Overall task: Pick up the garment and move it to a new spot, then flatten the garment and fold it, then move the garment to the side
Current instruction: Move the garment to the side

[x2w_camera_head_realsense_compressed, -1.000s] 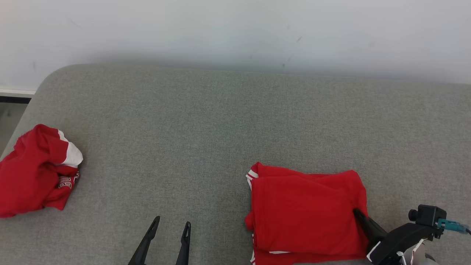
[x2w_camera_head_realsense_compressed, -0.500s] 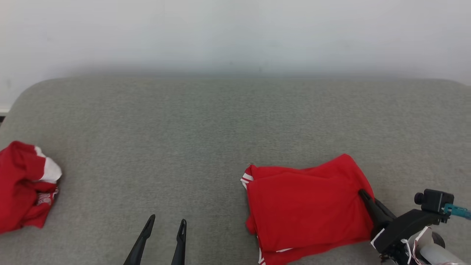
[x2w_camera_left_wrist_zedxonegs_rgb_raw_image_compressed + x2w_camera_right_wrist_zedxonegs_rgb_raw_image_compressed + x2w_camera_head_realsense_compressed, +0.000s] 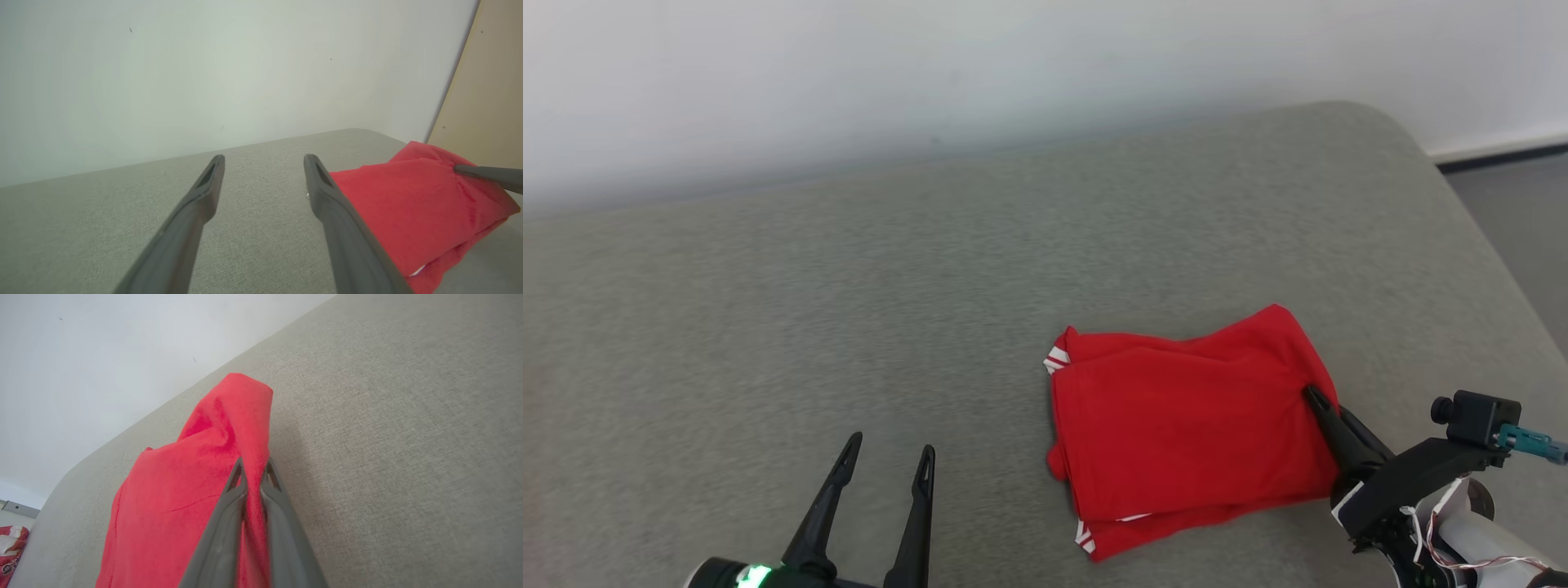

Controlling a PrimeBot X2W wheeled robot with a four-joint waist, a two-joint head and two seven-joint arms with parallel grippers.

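The folded red garment (image 3: 1184,425) is pinched by one edge between the closed right jaws, its bulk ahead of them; the folds may be dragged apart by so narrow a grip. The left jaws are spread open, empty.

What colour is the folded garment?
The garment is red with white edge stripes; head view shows it best.

The red folded cotton garment with white-striped trim (image 3: 1184,425) is lying as a rough rectangle, layers stacked, on the right half of the grey upholstered surface (image 3: 849,286), its right edge puckering where the right claw (image 3: 1313,397) is pinching it.
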